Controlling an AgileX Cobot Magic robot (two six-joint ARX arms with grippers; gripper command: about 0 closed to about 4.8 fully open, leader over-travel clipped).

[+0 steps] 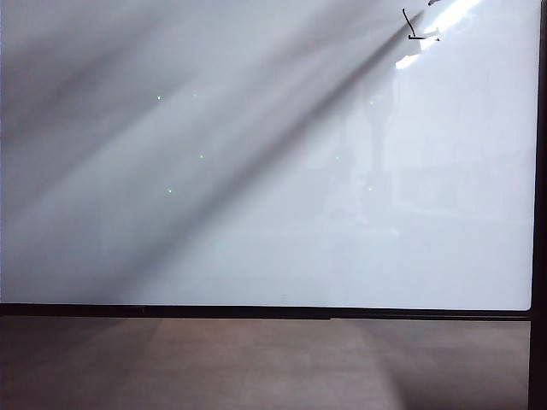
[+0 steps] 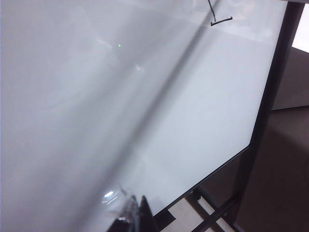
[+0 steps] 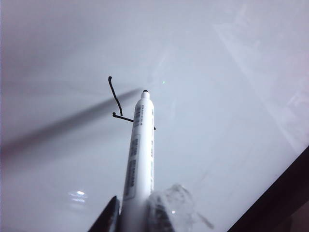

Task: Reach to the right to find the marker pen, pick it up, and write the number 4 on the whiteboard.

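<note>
The whiteboard (image 1: 256, 213) fills the exterior view, glossy white with a thin black frame. The number 4 (image 1: 417, 32) shows as a thin black L-shaped hook near the board's top right; it also shows in the left wrist view (image 2: 217, 19) and the right wrist view (image 3: 116, 101). My right gripper (image 3: 140, 208) is shut on the marker pen (image 3: 141, 150), a white barrel whose dark tip sits just beside the hook's short horizontal stroke. I cannot tell if the tip touches the board. My left gripper (image 2: 139, 210) hangs shut and empty near the board's lower edge.
The board's black frame (image 1: 256, 312) runs along the bottom, with a brown surface (image 1: 256, 367) below it. Bright lamp glare (image 1: 449, 17) lies next to the ink. A dark stand post (image 2: 270, 96) runs along the board's side edge.
</note>
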